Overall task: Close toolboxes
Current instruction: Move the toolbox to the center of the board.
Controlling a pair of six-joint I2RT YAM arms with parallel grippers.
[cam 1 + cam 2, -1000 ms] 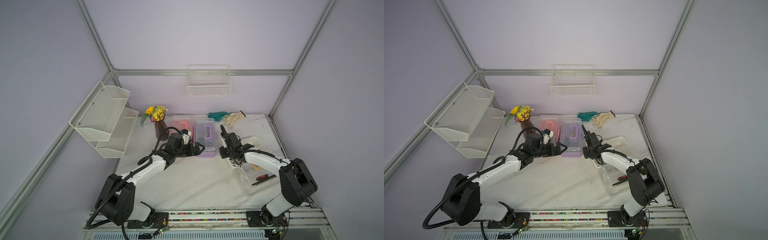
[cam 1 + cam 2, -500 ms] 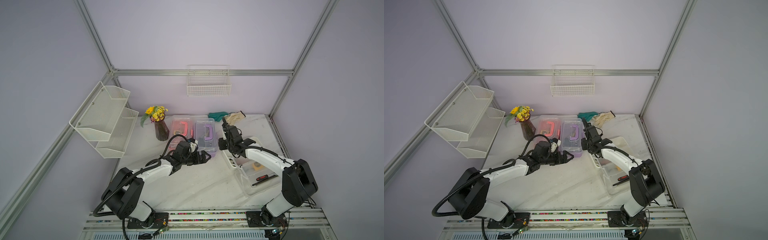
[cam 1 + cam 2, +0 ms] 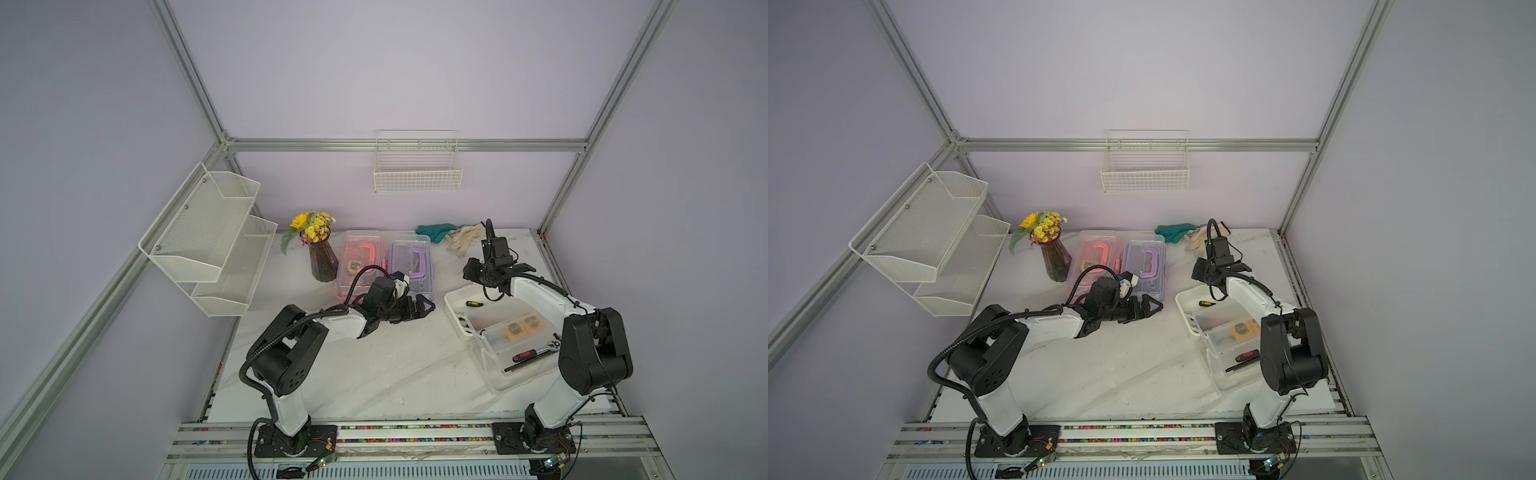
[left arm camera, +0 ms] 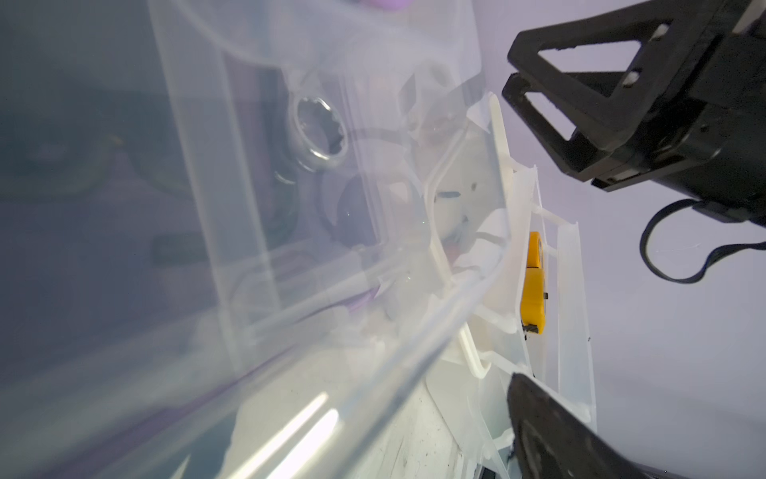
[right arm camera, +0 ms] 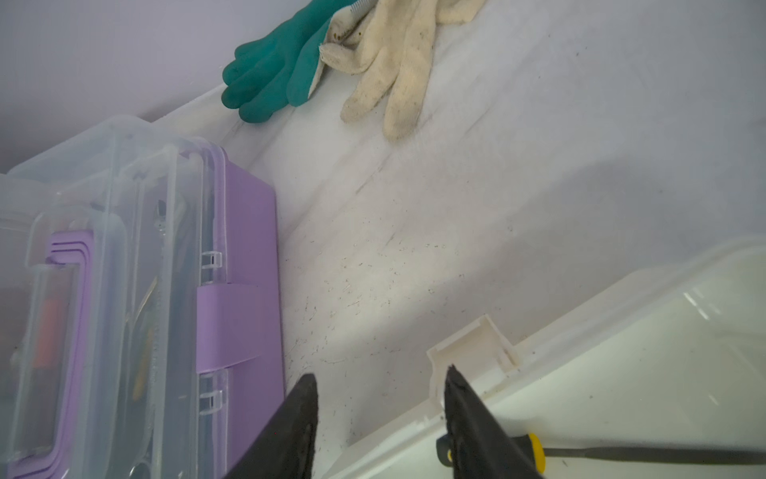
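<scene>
The pink toolbox (image 3: 359,259) and the purple toolbox (image 3: 411,262) stand side by side at the back, both clear lids down. In the right wrist view the purple toolbox (image 5: 244,257) has its side latch folded down. The white toolbox (image 3: 451,307) sits at the right, open, its clear lid (image 3: 519,361) lying flat toward the front. My right gripper (image 5: 381,398) is open and holds nothing, over the white toolbox's far rim (image 5: 580,327) by its latch tab. My left gripper (image 3: 422,309) hangs wide open and holds nothing just in front of the purple toolbox.
A vase of yellow flowers (image 3: 322,257) stands left of the pink toolbox. Green and cream gloves (image 3: 451,237) lie at the back. A yellow-handled screwdriver (image 3: 473,304) lies in the white base. Yellow tape measures (image 3: 521,326) and a ratchet (image 3: 536,352) lie further forward. Wire baskets hang on the walls.
My right gripper has moved right, from the purple toolbox to the white one, and opened wider. My left arm has moved right and down, in front of the purple toolbox.
</scene>
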